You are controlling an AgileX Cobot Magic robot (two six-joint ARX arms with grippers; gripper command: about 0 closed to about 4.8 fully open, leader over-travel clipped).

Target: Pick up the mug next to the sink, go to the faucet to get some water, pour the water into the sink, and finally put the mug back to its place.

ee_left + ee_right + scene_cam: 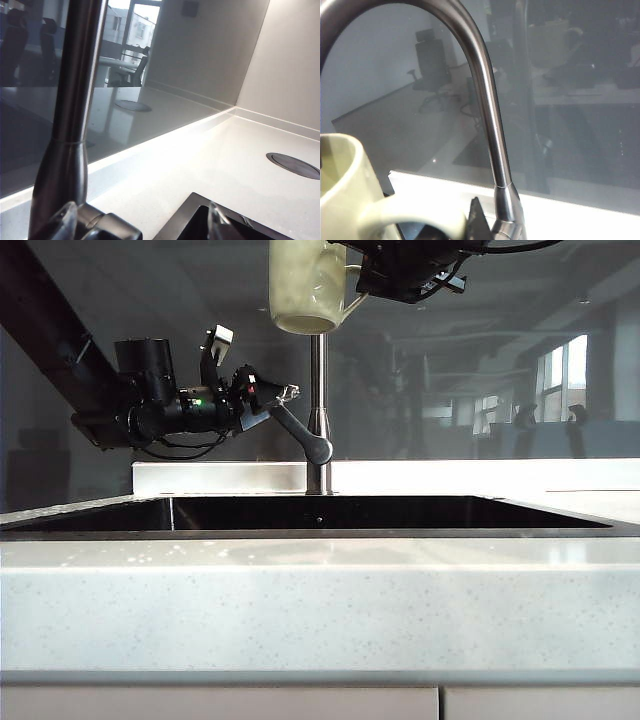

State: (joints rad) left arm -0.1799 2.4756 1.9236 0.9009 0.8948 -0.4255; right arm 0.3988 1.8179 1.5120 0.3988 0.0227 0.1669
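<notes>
Mug is already picked up: the right gripper pinches its handle and holds it high by the faucet, above the sink. The left gripper is wide open at the faucet lever, holding nothing. Filling, pouring and putting back look left to do.

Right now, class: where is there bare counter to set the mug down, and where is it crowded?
Free: the front counter before the sink. Crowded: around the faucet, with the open left gripper at its lever and the right gripper holding the mug above.
</notes>
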